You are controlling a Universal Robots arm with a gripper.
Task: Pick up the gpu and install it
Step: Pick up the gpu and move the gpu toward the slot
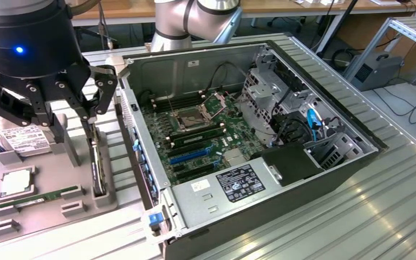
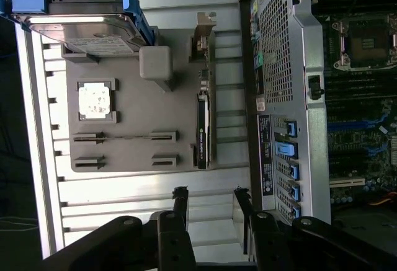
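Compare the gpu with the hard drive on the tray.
The gpu is a thin dark card with a metal bracket at one end; the hard drive is a boxy silver block with a white label. The gpu stands on its long edge in a slot; the hard drive shows its broad labelled face. The gpu sits beside the computer case; the hard drive at the gray tray's far side. Both rest on that tray.
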